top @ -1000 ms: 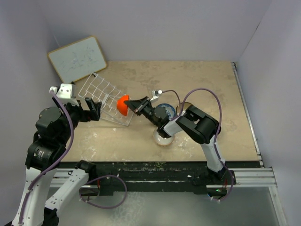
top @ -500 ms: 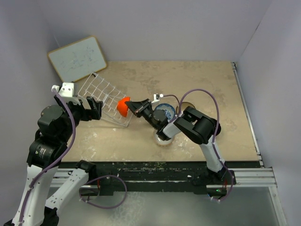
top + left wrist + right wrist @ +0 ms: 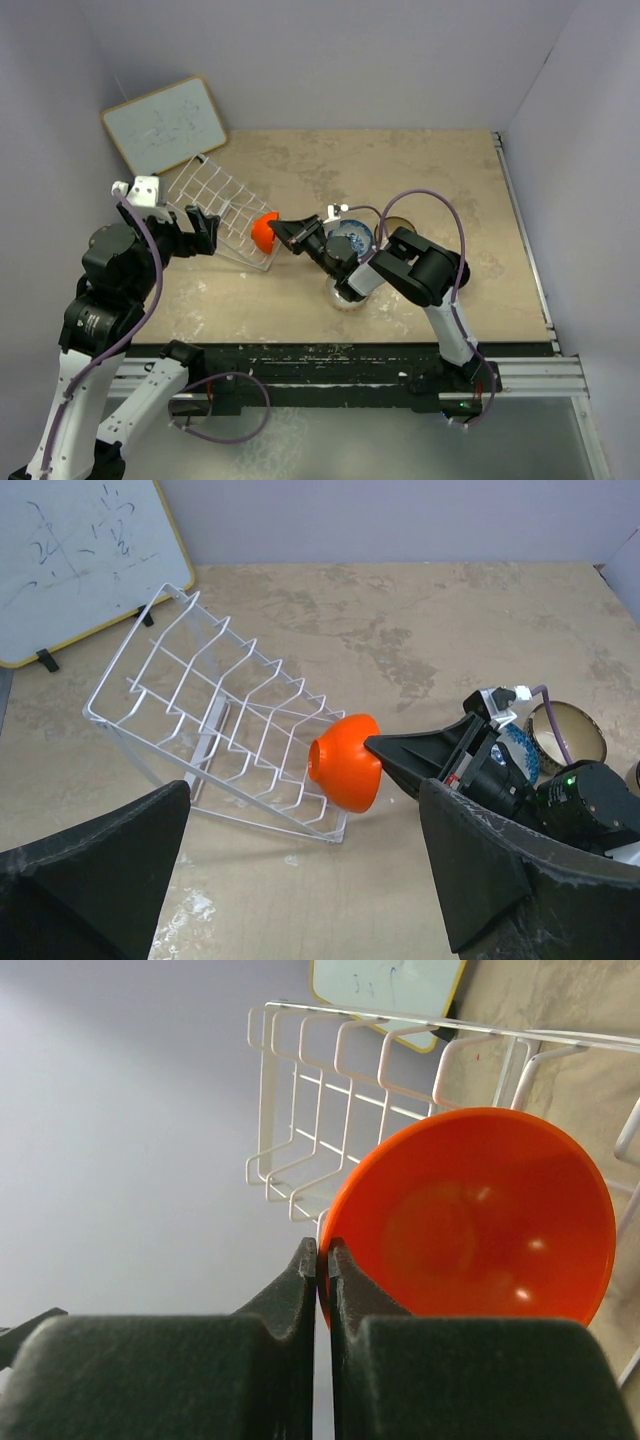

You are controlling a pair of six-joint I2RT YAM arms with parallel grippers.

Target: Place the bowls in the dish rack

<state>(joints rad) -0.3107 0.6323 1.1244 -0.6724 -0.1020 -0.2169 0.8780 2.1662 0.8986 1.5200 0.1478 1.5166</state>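
My right gripper (image 3: 282, 233) is shut on the rim of the orange-red bowl (image 3: 263, 231) and holds it on its side against the near right corner of the wire dish rack (image 3: 222, 207), which stands tilted. In the right wrist view the fingertips (image 3: 305, 1260) pinch the bowl's rim (image 3: 470, 1220) with rack prongs (image 3: 340, 1070) behind. My left gripper (image 3: 200, 232) is open and empty, just left of the rack (image 3: 215, 725); the bowl (image 3: 345, 762) shows ahead of it. The blue-and-white bowl (image 3: 352, 237), the tan bowl (image 3: 397, 223) and the white bowl (image 3: 345, 297) sit by the right arm. The black bowl is hidden.
A wood-framed whiteboard (image 3: 165, 124) leans against the back left wall behind the rack, also in the left wrist view (image 3: 70, 560). The right arm's forearm and cable (image 3: 420, 262) hang over the bowls. Walls close in the table on three sides.
My right gripper has carried the orange-red bowl a little nearer and lower along the rack's right corner. The left arm shifted slightly and the rack stays tilted.
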